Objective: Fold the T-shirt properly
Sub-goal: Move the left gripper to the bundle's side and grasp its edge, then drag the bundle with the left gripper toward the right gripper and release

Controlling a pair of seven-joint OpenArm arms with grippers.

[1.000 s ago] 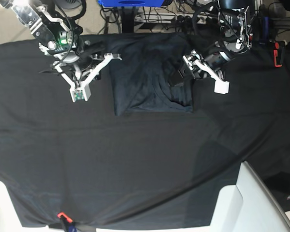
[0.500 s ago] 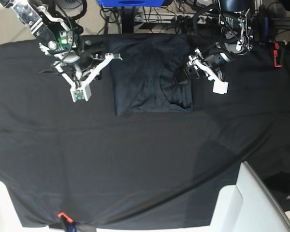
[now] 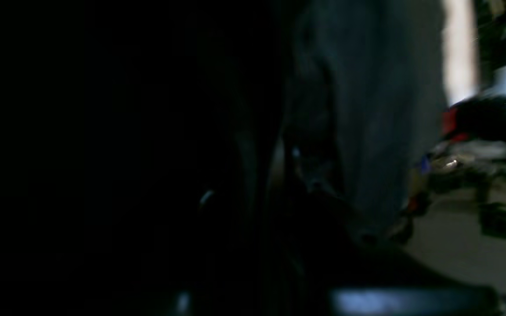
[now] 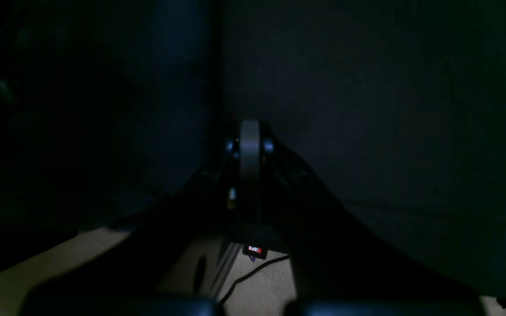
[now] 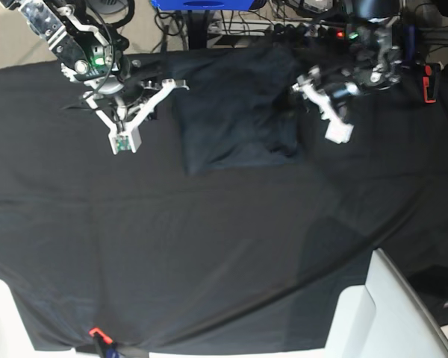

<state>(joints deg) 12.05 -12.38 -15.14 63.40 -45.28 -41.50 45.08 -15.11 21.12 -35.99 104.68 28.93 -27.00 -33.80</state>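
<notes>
The dark blue-grey T-shirt (image 5: 231,112) lies folded into a rough rectangle at the back middle of the black tablecloth (image 5: 209,246). My left gripper (image 5: 300,83) is at the shirt's right edge, shut on a fold of it, and that side is drawn toward the back. In the blurred left wrist view, T-shirt fabric (image 3: 380,109) hangs close in front of the camera and the fingers are lost in the dark. My right gripper (image 5: 173,84) sits shut beside the shirt's left edge. The right wrist view shows that gripper (image 4: 249,145) holding nothing.
A red clamp (image 5: 431,82) grips the cloth at the back right edge. An orange clip (image 5: 95,332) sits at the front edge. White furniture (image 5: 388,313) juts in at the front right, and another white piece (image 5: 0,313) at the front left.
The left gripper closed on the shirt's right edge and moved back with it, dragging that side along. The right arm has barely moved.
</notes>
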